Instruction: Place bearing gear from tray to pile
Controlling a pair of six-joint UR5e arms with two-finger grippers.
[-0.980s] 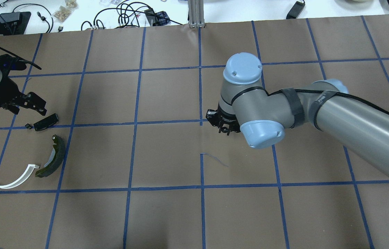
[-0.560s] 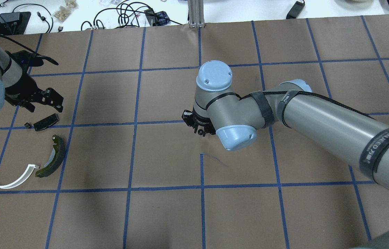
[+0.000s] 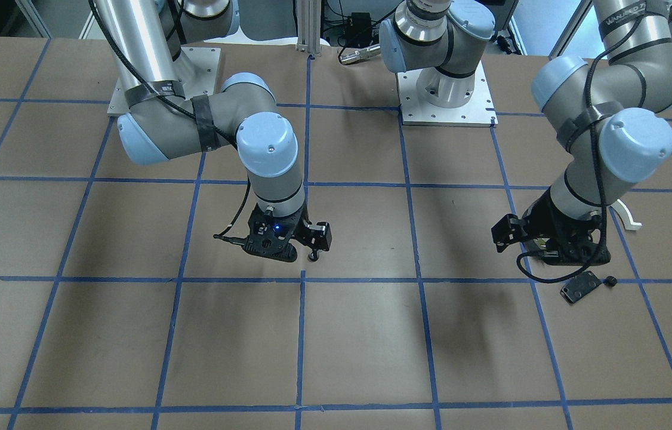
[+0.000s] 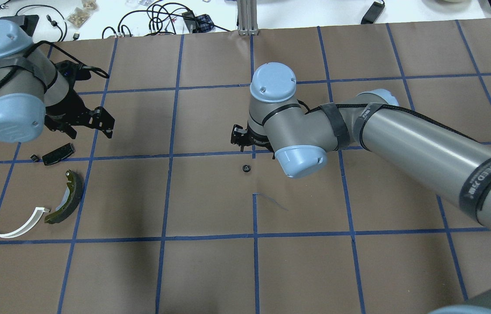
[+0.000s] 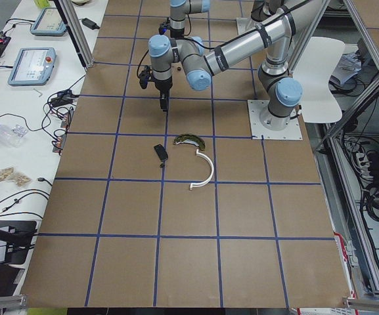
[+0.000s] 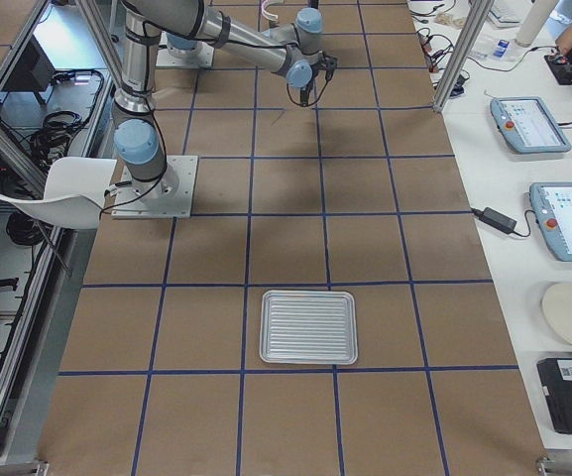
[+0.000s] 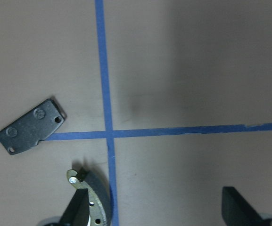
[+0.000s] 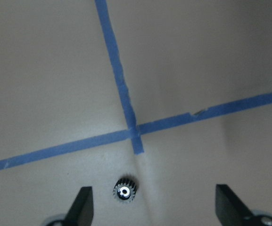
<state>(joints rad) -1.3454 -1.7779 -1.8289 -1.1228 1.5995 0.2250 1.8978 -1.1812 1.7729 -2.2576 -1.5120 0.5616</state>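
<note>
Bearing gear loose, well apart from pile: it may be stranded or flicked away.
Right gripper fingers spread, empty, gear flat at its 6 o'clock. Left gripper also spread, above the pile at far 9 o'clock. A skewed pinch could roll the small gear.

You'll see two silver-grey tube arms with pale blue round caps at the joints, small screws showing in each. A black cable runs along the right arm, bound by black straps; dark lettering rings its thick tube. The left arm carries a similar cable. The right gripper is black, and a small blue light glows on the wrist above it.
</note>
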